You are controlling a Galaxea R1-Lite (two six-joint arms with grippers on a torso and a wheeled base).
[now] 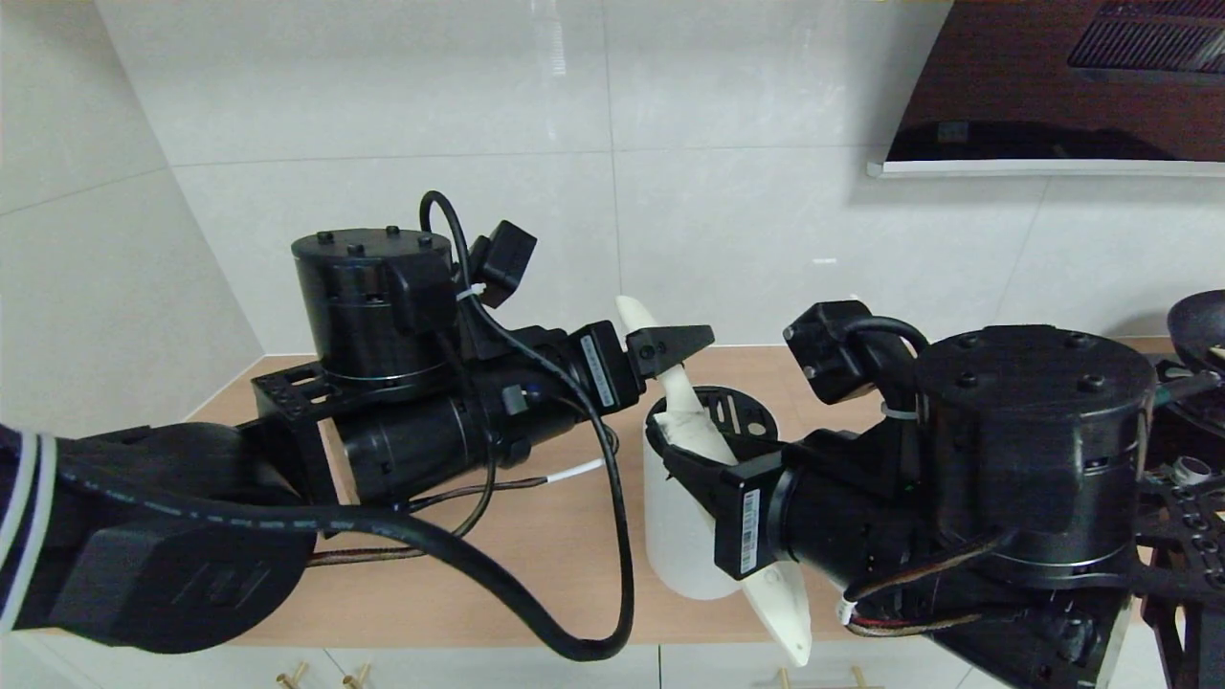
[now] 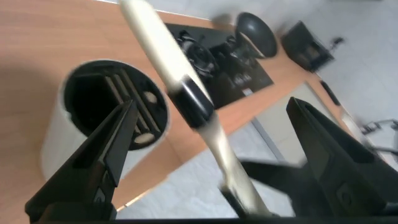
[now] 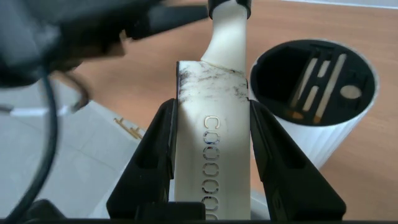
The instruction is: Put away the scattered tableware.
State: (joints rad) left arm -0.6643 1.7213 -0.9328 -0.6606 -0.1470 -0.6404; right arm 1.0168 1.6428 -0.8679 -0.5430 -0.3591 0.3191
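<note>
– White utensil (image 1: 780, 593), the long one: where is it?
– In the right jaws. They are clamped on its flat blade (image 3: 214, 143), one jaw on each edge. A row of holes runs down the blade between them.
– And the handle?
– It slants up out of the right jaws and reaches the left jaws. The rounded tip sticks out on the other side of the right jaws, over the front edge of the wooden tabletop (image 1: 536, 545).
– So the left jaws grip it too?
– No. They stand wide apart. The handle, with its black band (image 2: 189, 102), crosses the gap between them. From the left wrist it looks to touch neither jaw.
– Is there anywhere to put it?
– A white round holder (image 1: 675, 545) stands upright on the tabletop. It is below the left jaws and just beside the right jaws. The utensil is outside it, held in the air and slanting past its open rim.
– Anything in the holder?
– Only pale slots and a round hole show in its dark inside.
– What else is near?
– A dark pan (image 2: 255, 31) sits on a black cooktop, well away from both jaws, out past the right arm.
</note>
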